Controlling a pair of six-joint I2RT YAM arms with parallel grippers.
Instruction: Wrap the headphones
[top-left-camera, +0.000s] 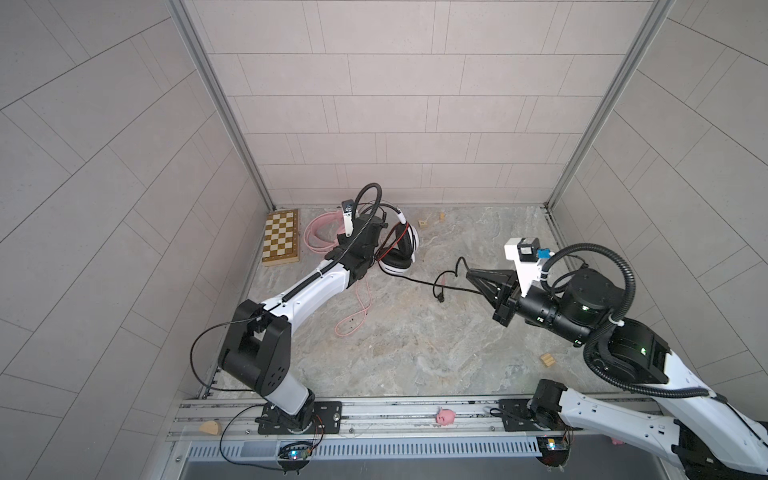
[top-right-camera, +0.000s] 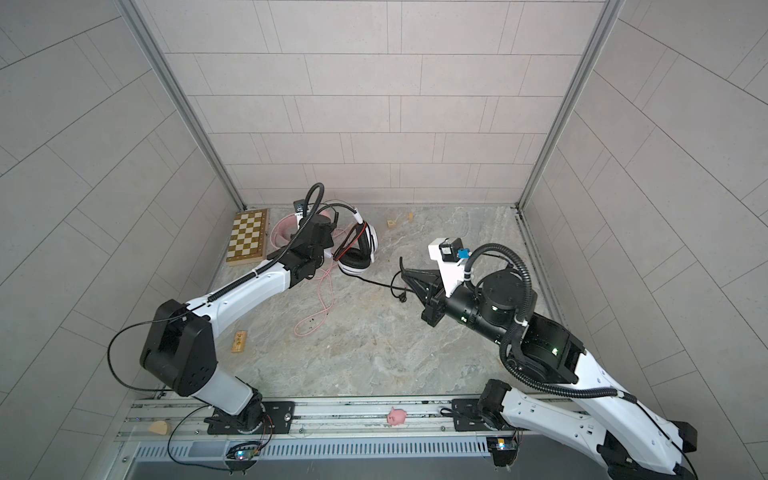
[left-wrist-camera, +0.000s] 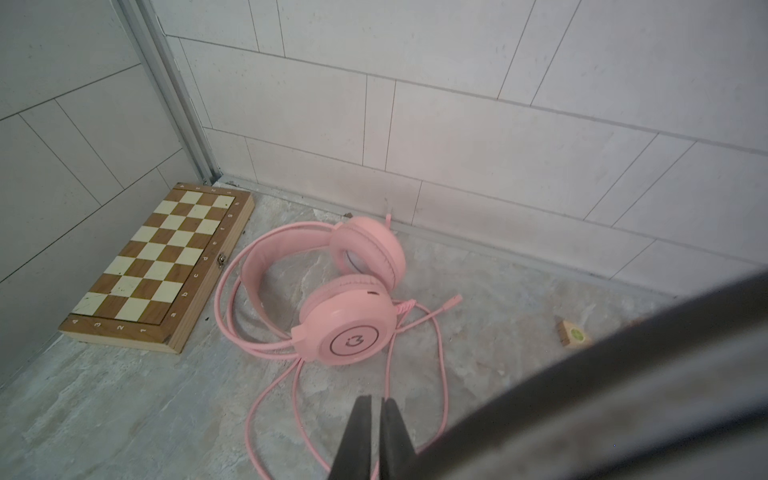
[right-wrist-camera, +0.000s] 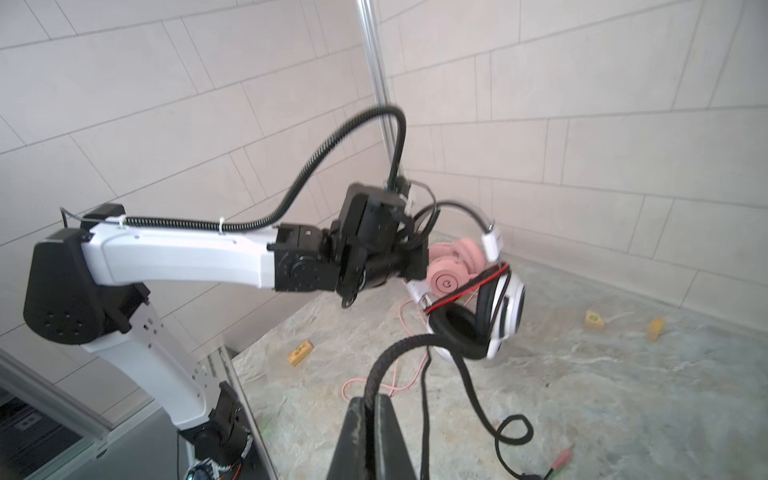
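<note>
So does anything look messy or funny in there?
Yes. The pink cable sprawls in loose loops over the table, not wrapped around the pink headphones. A pink pig toy also sits oddly on the front rail.

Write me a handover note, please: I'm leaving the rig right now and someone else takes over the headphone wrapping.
Left tool: shut. The white headphones hang at it by the headband and look lifted off the table. I cannot tell whether they are pinched or only hooked.
Right tool: shut on the black cable, partway along. The plug end lies on the table.
Pink headphones: on the table beside the chessboard, with the pink cable loose.
Done: no cable wound yet.
Left: wrap the black cable, then the pink one.
</note>
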